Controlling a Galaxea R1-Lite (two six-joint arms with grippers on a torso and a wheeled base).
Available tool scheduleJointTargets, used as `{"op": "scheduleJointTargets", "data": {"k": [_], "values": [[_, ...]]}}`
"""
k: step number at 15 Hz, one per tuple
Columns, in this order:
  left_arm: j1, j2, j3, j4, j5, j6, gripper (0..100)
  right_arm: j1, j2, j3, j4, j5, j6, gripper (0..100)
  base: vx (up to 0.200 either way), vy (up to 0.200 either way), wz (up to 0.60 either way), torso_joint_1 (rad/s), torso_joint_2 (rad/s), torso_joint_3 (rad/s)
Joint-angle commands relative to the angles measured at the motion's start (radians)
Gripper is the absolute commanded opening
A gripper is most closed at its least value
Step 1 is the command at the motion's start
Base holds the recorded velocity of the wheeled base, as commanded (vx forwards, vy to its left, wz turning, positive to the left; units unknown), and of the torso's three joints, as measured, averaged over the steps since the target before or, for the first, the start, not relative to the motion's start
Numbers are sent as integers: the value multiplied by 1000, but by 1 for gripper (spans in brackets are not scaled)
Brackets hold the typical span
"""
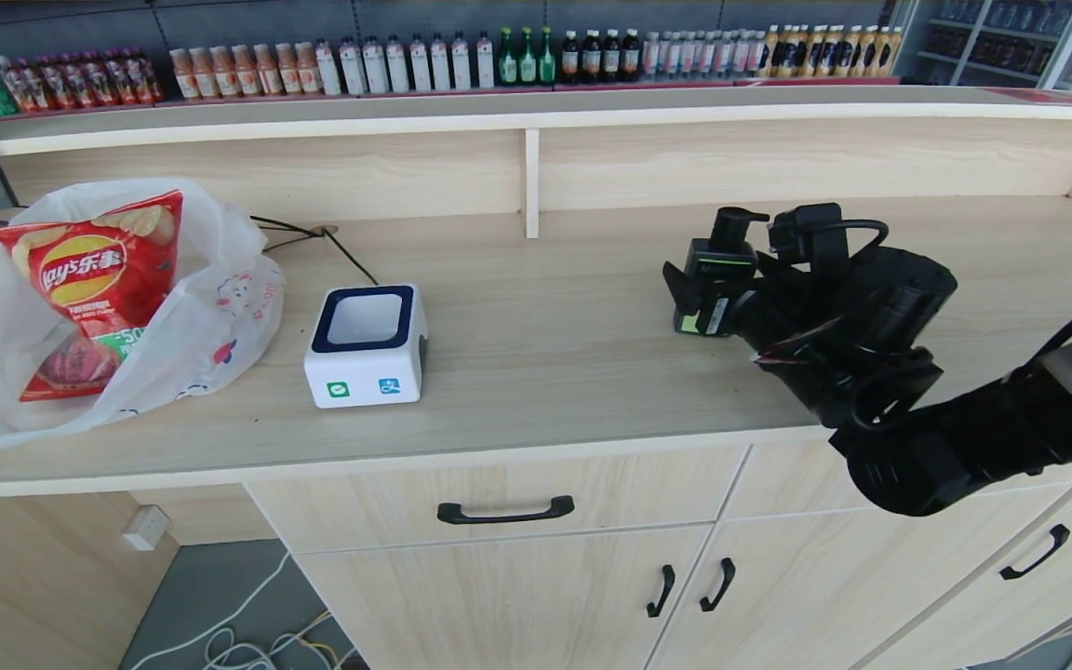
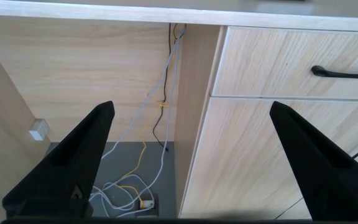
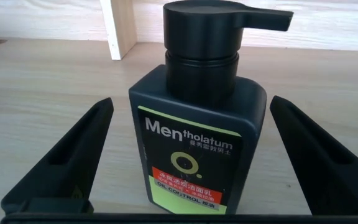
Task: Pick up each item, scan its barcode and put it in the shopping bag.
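Observation:
A black pump bottle (image 3: 197,155) with a green and red label stands upright on the wooden counter (image 1: 545,335), right of centre. My right gripper (image 3: 191,106) is open, one finger on each side of the bottle (image 1: 717,270), with a gap at both sides. The white barcode scanner (image 1: 367,346) with a dark-rimmed window sits left of centre. The white plastic shopping bag (image 1: 220,316) lies at the far left, holding a red bag of chips (image 1: 94,279). My left gripper (image 2: 191,106) hangs open below counter height, facing the cabinet fronts, with nothing between its fingers.
A raised wooden shelf (image 1: 536,112) with a vertical divider (image 1: 530,181) runs along the counter's back. The scanner's black cable (image 1: 350,256) trails toward the back wall. Drawers and doors with black handles (image 1: 505,511) sit below the counter. Loose cables (image 2: 135,186) lie on the floor.

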Motion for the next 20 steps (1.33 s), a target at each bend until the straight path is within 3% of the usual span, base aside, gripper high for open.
{"op": "scheduleJointTargets", "data": {"k": [1, 16, 17, 20], "values": [[-2, 0, 0, 0, 0, 0, 100, 0, 16, -13, 0, -16, 2, 100, 0, 0, 0, 0, 0, 0], [0, 0, 0, 0, -1, 0, 100, 6, 37, -42, 1, -83, 12, 100, 0, 0, 0, 0, 0, 0], [0, 0, 0, 0, -1, 0, 100, 6, 37, -43, 1, -82, 10, 0, 0, 0, 0, 0, 0, 0], [0, 0, 0, 0, -1, 0, 100, 5, 37, -43, 1, -74, 9, 0, 0, 0, 0, 0, 0, 0]]}}
